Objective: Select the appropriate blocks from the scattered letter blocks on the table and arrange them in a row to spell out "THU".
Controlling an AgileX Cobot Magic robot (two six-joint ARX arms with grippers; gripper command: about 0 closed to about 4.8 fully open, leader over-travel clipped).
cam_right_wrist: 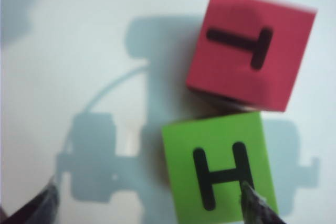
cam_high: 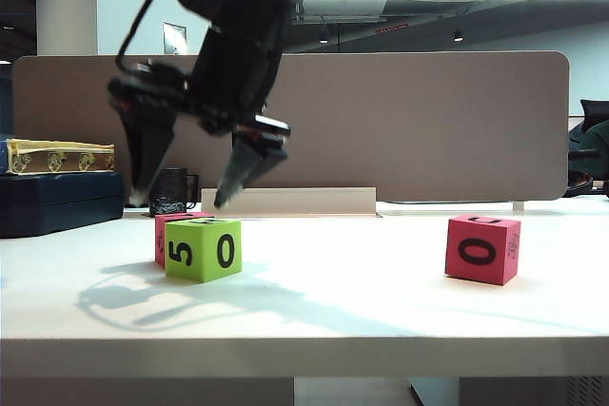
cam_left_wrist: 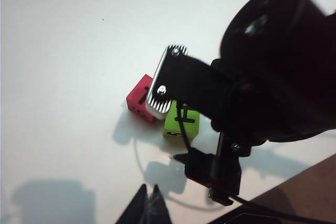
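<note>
At left in the exterior view, the right gripper (cam_high: 186, 202) hangs spread above the touching green block (cam_high: 203, 249) and red block (cam_right_wrist: 249, 51); left gripper (cam_left_wrist: 148, 203) pressed together

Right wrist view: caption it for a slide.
Open right gripper above the green H block, which sits against the red T block on the white table.

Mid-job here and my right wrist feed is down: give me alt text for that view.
Seen from above, a lime green block with a black H on top sits against a pinkish-red block showing a T, both on the white table. The right gripper hangs open over them, one fingertip overlapping the green block's edge.
</note>
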